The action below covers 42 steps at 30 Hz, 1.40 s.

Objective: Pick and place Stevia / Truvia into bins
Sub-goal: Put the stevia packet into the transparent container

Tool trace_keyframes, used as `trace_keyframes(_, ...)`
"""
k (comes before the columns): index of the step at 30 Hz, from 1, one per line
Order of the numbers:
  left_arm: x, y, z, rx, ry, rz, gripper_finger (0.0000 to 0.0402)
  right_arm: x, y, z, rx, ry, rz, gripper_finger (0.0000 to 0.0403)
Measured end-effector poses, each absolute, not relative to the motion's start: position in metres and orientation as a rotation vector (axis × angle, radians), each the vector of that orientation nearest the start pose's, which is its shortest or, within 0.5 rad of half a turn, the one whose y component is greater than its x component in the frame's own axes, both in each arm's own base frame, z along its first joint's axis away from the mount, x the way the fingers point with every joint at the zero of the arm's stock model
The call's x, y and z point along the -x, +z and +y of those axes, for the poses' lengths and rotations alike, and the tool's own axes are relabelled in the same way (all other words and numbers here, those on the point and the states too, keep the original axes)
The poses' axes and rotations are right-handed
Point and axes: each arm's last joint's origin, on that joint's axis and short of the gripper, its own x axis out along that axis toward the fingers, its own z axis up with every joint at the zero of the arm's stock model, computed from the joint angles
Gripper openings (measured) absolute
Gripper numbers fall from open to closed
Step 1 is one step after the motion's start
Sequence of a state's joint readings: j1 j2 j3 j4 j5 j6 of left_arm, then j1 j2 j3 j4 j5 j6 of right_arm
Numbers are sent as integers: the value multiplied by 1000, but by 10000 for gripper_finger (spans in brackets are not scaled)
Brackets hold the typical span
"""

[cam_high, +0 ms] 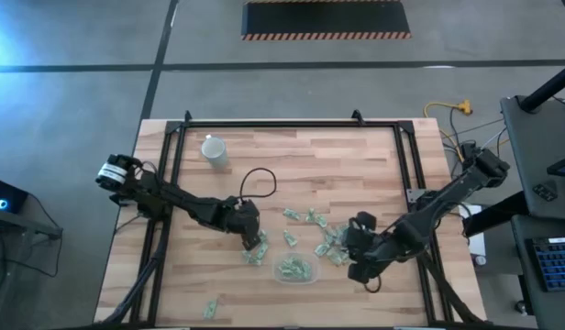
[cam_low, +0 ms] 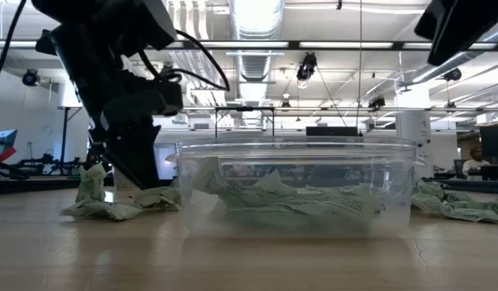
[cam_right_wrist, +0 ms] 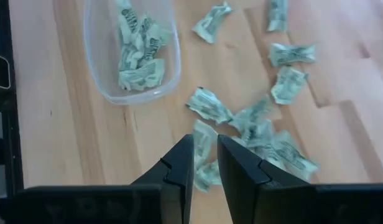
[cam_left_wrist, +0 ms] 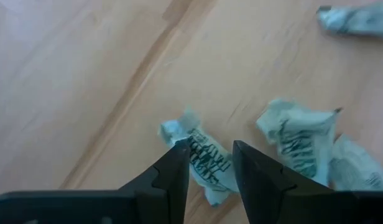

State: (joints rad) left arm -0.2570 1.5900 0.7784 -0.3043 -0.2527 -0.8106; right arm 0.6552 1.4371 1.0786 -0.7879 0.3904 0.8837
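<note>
The clear bin (cam_low: 296,187) stands closest in the low view, on the wooden table (cam_high: 292,156) near its front edge, with several crumpled green-and-white sachets (cam_right_wrist: 137,53) lying inside it; to its left the left claw (cam_left_wrist: 208,163) is down at the table beside a small heap of sachets (cam_high: 255,255), its fingers partly apart and straddling one sachet (cam_left_wrist: 204,163), though whether they press it I cannot tell; to the bin's right the right claw (cam_right_wrist: 204,155) hangs over the scattered sachets (cam_high: 325,236), its fingers narrowly apart with no sachet between them; a grip cannot be made out; a white cup (cam_high: 215,150) stands well apart toward the table's far left; one loose sachet lies at the near left edge.
</note>
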Motion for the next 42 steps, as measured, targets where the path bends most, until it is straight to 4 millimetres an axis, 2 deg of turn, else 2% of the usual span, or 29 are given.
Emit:
trace_keyframes(2, -274, 142, -63, 455, 409, 1008, 90, -217, 252, 157, -228, -229, 987, 63)
trace_keyframes(8, -275, 142, -64, 460, 398, 1019, 8, -208, 254, 158, -223, -255, 994, 63)
trace_keyframes(15, -272, 162, -64, 487, 360, 961, 2, -207, 239, 164, -182, -265, 1034, 64)
trace_keyframes(19, -269, 183, -69, 509, 245, 888, 1, -203, 224, 164, -182, -304, 1068, 63)
trace_keyframes(22, -270, 203, -77, 510, 111, 773, 1, -200, 211, 163, -185, -342, 1094, 64)
trace_keyframes(27, -278, 234, -95, 477, -92, 480, 1, -196, 195, 161, -187, -363, 1105, 61)
trace_keyframes(30, -284, 244, -102, 448, -163, 345, 0, -195, 188, 159, -186, -367, 1101, 61)
trace_keyframes(34, -289, 242, -105, 426, -179, 307, 0, -194, 178, 158, -203, -359, 1067, 65)
trace_keyframes(42, -299, 217, -111, 424, -179, 390, 0, -195, 162, 159, -286, -312, 999, 83)
